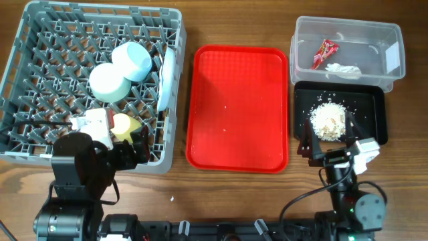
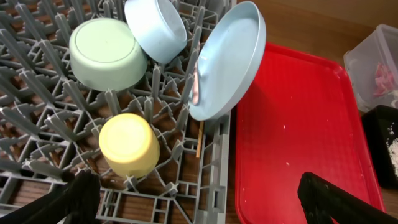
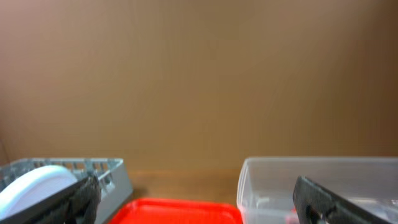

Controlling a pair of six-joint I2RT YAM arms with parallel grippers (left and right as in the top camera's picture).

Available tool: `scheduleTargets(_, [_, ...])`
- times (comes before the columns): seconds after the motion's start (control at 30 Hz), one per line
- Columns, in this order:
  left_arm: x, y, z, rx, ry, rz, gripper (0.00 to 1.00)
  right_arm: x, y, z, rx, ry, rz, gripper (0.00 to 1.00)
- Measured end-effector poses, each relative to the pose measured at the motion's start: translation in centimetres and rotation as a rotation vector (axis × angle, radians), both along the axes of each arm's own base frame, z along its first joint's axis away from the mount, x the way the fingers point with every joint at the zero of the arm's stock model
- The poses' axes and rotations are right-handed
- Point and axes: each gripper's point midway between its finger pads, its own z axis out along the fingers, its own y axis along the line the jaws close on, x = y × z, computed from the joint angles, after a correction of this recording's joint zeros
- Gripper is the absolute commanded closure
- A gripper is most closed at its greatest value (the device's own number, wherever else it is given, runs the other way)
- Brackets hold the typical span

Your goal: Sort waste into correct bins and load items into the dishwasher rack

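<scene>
Grey rack [image 1: 100, 8] holds the dishes; waste binned.
I see bowls [image 1: 131, 59], plate [image 1: 166, 80] on edge and yellow cup [image 1: 125, 124] in it; wrapper [image 1: 325, 53] and napkin [image 1: 342, 69] in the clear tub [image 1: 348, 28]; scraps [image 1: 328, 120] in the black tray [image 1: 371, 100]; left gripper [image 2: 199, 196], jaws wide and empty, over the rack's near corner; right gripper [image 3: 196, 199] likewise at the black tray.

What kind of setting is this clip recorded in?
Likely a lab tabletop mock-up of dish clearing, not a real kitchen: a grey dishwasher rack sits on a wooden table beside a red serving tray, with a plain brown backdrop behind.
</scene>
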Motion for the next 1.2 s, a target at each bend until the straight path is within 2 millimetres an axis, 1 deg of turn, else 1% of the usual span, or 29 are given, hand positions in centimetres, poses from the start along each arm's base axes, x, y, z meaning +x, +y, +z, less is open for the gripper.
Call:
scheduleTargets(0.07, [0.0, 0.0, 0.0, 0.000, -0.001, 0.000, 0.00, 0.1, 0.0, -0.7, -0.003, -0.030, -0.002, 0.00])
scheduleTargets(0.17, [0.0, 0.0, 0.0, 0.000, -0.001, 0.000, 0.00, 0.5, 0.0, -2.1, -0.044, -0.012, -0.012, 0.00])
scheduleTargets(0.27, [0.0, 0.0, 0.0, 0.000, -0.001, 0.000, 0.00, 0.8, 0.1, -3.2, -0.126, 0.023, -0.026, 0.00])
scheduleTargets(0.33, [0.0, 0.0, 0.0, 0.000, -0.001, 0.000, 0.00, 1.1, 0.2, -5.0, -0.171, 0.088, -0.028, 0.00])
scheduleTargets(0.4, [0.0, 0.0, 0.0, 0.000, -0.001, 0.000, 0.00, 1.3, 0.2, -7.3, -0.195, 0.178, -0.021, 0.00])
scheduleTargets(0.47, [0.0, 0.0, 0.0, 0.000, -0.001, 0.000, 0.00, 1.3, 0.2, -8.7, -0.201, 0.235, -0.016, 0.00])
scheduleTargets(1.2, [0.0, 0.0, 0.0, 0.000, 0.000, 0.000, 0.00, 1.3, 0.2, -8.7, -0.200, 0.235, -0.015, 0.00])
